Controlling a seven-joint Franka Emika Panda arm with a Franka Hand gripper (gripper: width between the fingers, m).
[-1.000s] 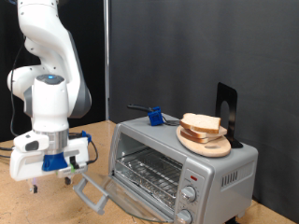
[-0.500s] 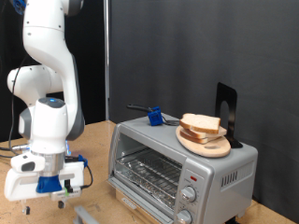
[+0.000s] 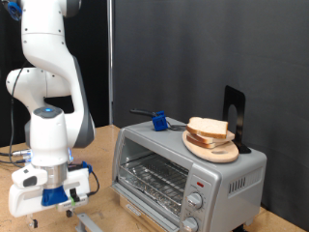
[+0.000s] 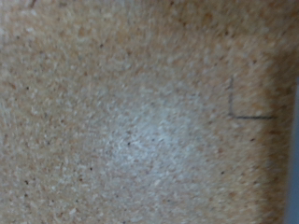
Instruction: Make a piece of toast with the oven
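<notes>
**Item 1. Tool** [image 3: 66, 196]. Low at the exterior view's left, hanging just above the counter [image 3: 106, 208], well apart from the bread. Blue fittings and a white housing sit above the fingers, which stand wide apart. Nothing shows between them. The wrist view gives only blurred, speckled board with a faint dark corner mark [image 4: 245, 105]; no fingertips appear in it.

**Item 2. Piece of toast** [image 3: 208, 128]. Pale slice with tan crust, lying on a round wooden plate [image 3: 212, 149] on the oven's roof, toward the roof's right end as the exterior view shows it. Not yet in the oven.

**Item 3. Oven** [image 3: 188, 174]. Silver box on the counter, door [image 3: 95, 205] dropped open and lying flat along the counter, wire rack [image 3: 150, 179] bare. Knobs [image 3: 195, 203] at the front right.

**Item 4. Roof clutter.** A small blue object with a dark handle [image 3: 157, 120] at the roof's back left; a black upright stand [image 3: 235, 118] behind the plate.

**Handling note (judgement).** The open door and low tool suggest the door-opening step is just complete. To do the work well, the tool should rise straight clear of the door before travelling, and meet the slice from above, gripping across its crust edges so the soft crumb is not crushed.

**Clearances (judgement).** Open room lies above the oven's front and over the counter's left part. Tight spots: the stand behind the plate, the blue object beside it, and the door's projecting edge close to the tool.
</notes>
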